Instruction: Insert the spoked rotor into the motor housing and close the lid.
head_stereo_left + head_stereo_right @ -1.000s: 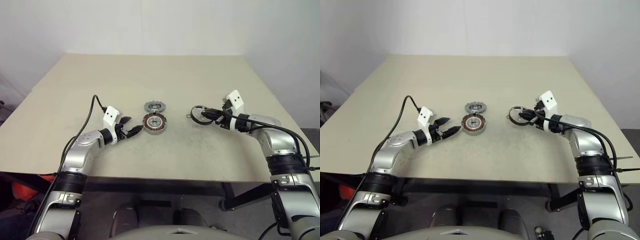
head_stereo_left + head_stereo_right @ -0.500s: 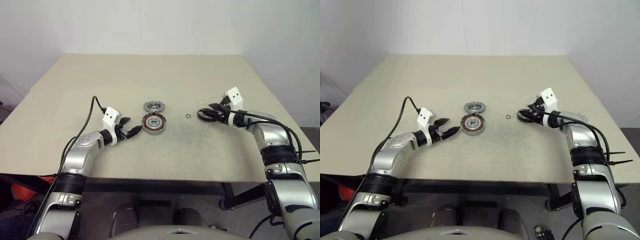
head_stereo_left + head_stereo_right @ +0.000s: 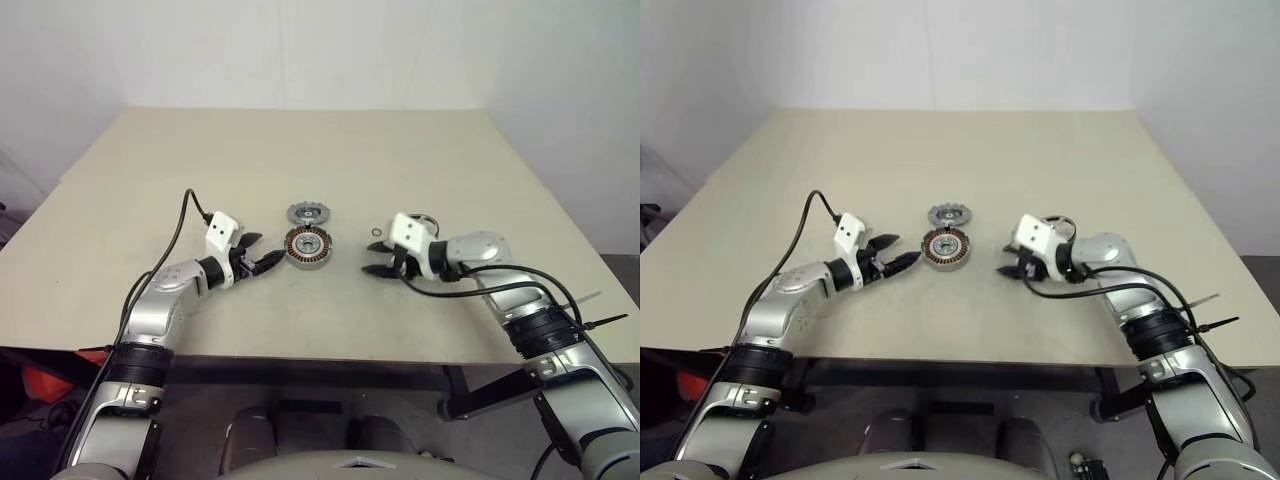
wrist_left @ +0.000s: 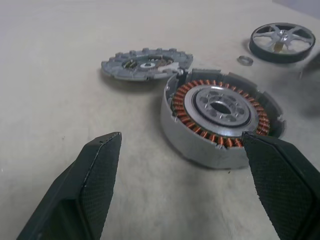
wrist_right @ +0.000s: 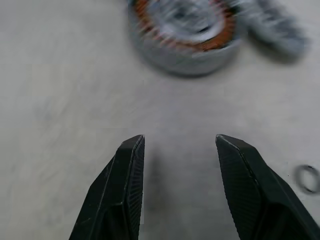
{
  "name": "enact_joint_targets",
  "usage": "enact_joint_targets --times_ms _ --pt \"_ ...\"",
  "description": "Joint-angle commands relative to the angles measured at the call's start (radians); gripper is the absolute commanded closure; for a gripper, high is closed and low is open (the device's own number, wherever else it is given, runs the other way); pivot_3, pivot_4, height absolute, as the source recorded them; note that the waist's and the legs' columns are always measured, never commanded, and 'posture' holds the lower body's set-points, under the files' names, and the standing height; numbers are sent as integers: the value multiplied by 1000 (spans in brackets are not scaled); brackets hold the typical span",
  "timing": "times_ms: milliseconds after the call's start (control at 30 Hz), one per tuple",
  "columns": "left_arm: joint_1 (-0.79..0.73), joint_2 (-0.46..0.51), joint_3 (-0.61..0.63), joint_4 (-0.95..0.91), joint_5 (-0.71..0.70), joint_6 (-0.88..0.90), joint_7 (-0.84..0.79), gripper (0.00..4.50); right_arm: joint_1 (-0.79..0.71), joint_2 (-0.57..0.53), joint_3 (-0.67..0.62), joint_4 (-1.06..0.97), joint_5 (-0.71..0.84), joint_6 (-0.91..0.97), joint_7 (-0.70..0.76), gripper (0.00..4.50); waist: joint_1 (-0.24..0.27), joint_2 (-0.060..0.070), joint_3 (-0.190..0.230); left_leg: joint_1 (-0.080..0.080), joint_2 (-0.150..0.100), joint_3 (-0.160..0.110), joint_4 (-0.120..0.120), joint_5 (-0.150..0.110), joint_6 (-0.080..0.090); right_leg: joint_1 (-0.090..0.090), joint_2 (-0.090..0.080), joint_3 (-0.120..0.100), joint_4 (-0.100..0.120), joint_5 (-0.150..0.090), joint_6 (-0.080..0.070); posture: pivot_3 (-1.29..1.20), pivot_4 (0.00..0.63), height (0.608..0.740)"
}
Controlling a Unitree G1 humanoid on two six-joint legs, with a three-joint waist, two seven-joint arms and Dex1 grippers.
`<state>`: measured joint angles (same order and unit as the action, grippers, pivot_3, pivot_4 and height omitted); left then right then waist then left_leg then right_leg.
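Note:
The motor housing (image 3: 309, 246), a ring of copper windings around a silver centre, lies mid-table. Just behind it, touching its rim, lies the lid (image 3: 309, 213), a flat grey ribbed disc. My left gripper (image 3: 268, 262) stands open just left of the housing, pointing at it, nothing held. In the left wrist view the spoked rotor (image 4: 282, 41) lies flat on the table beyond the housing, spokes up. My right gripper (image 3: 379, 269) hovers open and empty to the right of the housing (image 5: 185, 35), tilted down toward the table.
A tiny wire ring (image 3: 375, 234) lies on the table between the housing and my right wrist. The beige table (image 3: 300, 150) is bare at the back and sides. Black cables loop off both wrists.
My right gripper set the spoked rotor down on the table, opened, and swung left toward the housing with nothing in it. The left arm stayed still.

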<state>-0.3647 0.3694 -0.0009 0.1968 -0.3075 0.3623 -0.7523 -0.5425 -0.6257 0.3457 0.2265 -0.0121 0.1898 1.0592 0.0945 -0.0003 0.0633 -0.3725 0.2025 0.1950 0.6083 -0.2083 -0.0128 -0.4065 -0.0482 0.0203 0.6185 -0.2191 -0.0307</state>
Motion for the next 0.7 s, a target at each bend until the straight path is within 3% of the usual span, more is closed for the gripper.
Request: enact_joint_targets --times_ms 33,700 --pt "-27 8 6 -6 1 -6 -4 417 -107 17 32 54 -67 -106 13 2209 -3 0 0 0 0 0 0 0 0 0 0 0 0 0 0 0 0 740" --pt "17 14 19 -42 -6 4 22 417 -292 201 110 333 -206 -352 32 2209 -6 0 0 0 1 0 0 0 0 0 -1 -3 2 -1 -1 0 0 740"
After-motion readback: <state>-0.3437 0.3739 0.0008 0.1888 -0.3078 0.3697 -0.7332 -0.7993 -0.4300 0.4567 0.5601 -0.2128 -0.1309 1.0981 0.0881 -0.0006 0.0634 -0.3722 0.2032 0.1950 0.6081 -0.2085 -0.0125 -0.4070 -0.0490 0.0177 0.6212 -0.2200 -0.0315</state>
